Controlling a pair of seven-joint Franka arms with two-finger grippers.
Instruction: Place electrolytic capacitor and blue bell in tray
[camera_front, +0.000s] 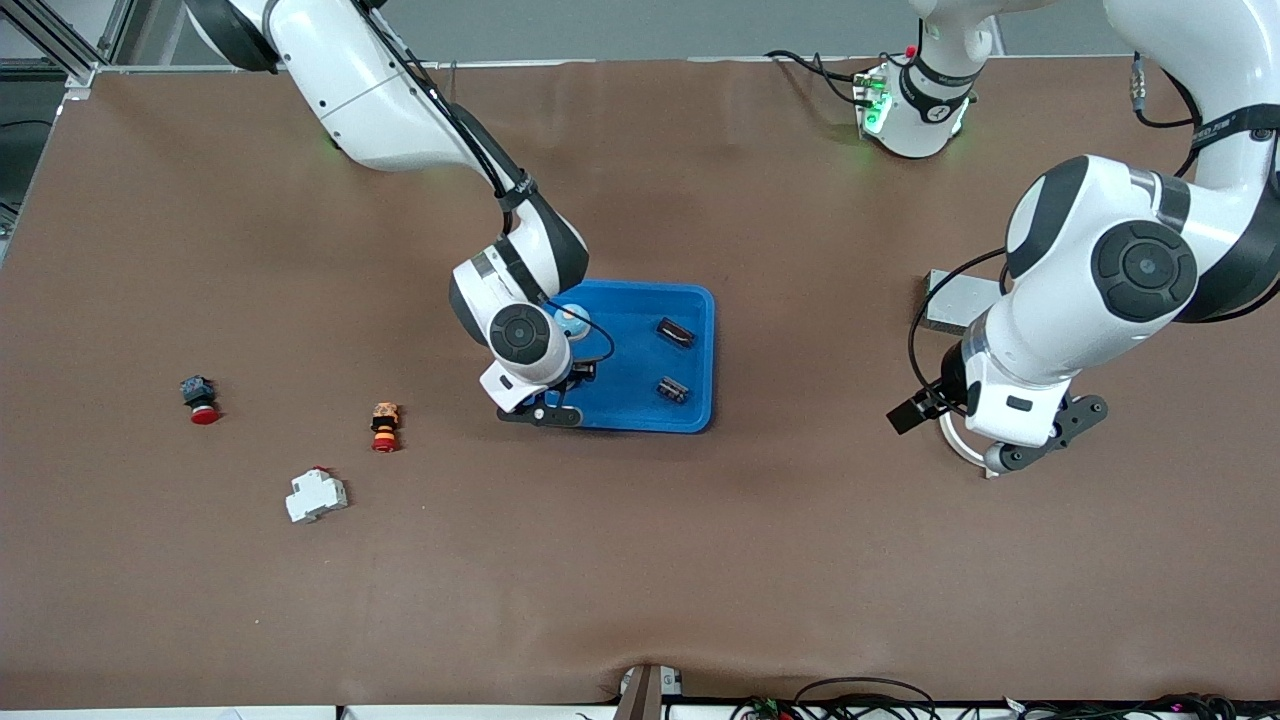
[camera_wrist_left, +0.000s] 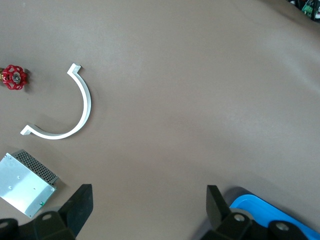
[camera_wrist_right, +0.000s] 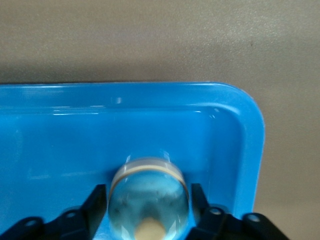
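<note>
Right hand (camera_wrist_right: 148, 196) brackets the blue bell (camera_front: 573, 320) at the tray's (camera_front: 630, 350) ten-o'clock corner, gripping or released I cannot tell; rising while pinched would drag it out, while the left hand (camera_wrist_left: 148, 192) waits released over the worktop (camera_front: 700, 550) at three o'clock.

A brown mat covers the worktop (camera_front: 700, 560) edge to edge under even light; grey aluminium framing (camera_front: 60, 40) stands at one corner and cables (camera_front: 860, 695) trail along its near edge
</note>
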